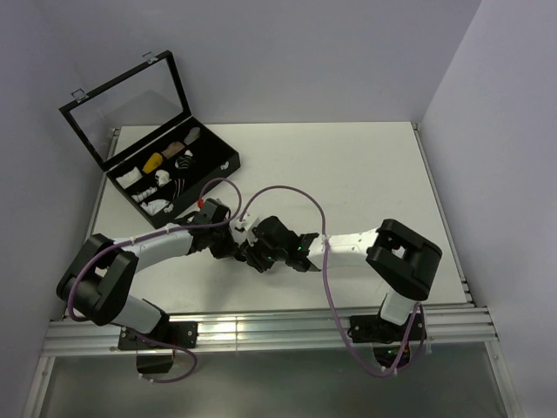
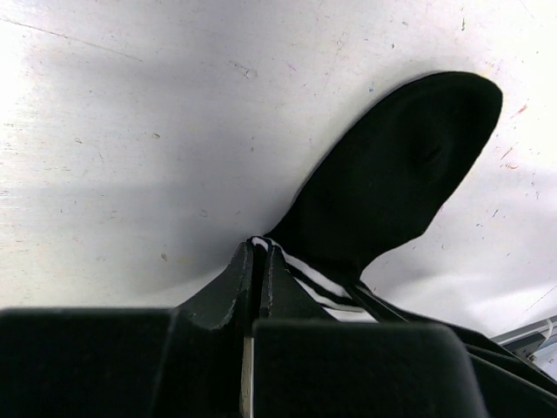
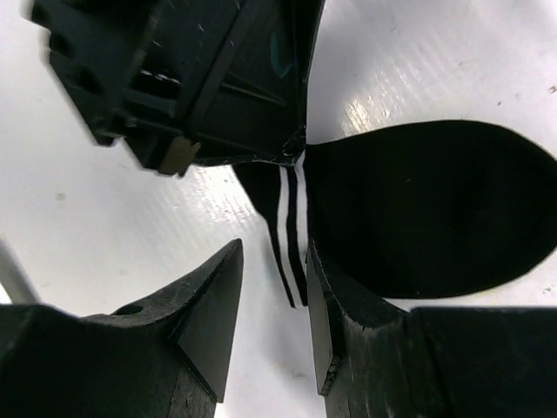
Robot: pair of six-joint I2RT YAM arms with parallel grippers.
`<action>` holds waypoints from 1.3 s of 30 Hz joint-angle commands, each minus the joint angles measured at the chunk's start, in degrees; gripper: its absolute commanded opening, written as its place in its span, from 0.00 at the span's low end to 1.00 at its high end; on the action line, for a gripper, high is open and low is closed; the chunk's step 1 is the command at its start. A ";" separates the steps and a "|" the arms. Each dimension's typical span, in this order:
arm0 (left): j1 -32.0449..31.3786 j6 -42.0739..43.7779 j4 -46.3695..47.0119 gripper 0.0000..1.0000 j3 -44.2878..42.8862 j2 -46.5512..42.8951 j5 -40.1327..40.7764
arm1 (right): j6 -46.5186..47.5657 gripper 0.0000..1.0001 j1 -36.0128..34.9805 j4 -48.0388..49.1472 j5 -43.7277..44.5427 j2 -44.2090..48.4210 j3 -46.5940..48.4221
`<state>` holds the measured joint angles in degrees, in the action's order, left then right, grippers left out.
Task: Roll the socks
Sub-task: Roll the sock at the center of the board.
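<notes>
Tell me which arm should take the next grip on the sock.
Right, probably. The right gripper stands open with the sock and its striped cuff lying between its jaws, free to close. The left gripper is already shut on that cuff, pinning it.

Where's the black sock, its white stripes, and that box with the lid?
Black sock (image 2: 409,165): left wrist view, on its plain black middle.
White stripes (image 3: 284,218): right wrist view, on the cuff.
Box (image 1: 218,157): top view, on the tray's upper left corner.
</notes>
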<state>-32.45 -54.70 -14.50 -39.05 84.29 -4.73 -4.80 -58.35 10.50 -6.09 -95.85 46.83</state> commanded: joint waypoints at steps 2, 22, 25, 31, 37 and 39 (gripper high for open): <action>-0.16 1.79 -2.11 0.00 -1.03 1.14 1.39 | 1.81 0.43 -1.33 -1.01 5.20 -2.40 3.00; -0.07 0.38 -3.52 0.21 -1.12 -2.81 4.11 | -7.06 0.00 -0.19 -7.87 6.10 -6.37 2.22; -0.07 -1.63 -3.08 0.45 0.28 -5.62 4.47 | -9.00 0.00 2.27 -5.42 -1.17 -4.96 0.64; -0.07 -7.60 0.95 0.73 5.38 -11.68 5.88 | -14.88 0.00 10.53 -0.84 -17.79 -6.45 -1.48; -0.25 -12.79 9.56 0.72 11.01 -14.77 2.45 | -21.39 0.00 15.01 2.76 -26.69 -9.52 -2.53; -0.77 -13.33 10.98 0.71 11.62 -14.51 2.10 | -23.41 0.00 15.63 3.03 -28.36 -10.05 -2.53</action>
<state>-32.51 -64.71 -9.89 -28.25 70.65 -1.21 -24.12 -43.64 15.11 -29.17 -103.50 46.19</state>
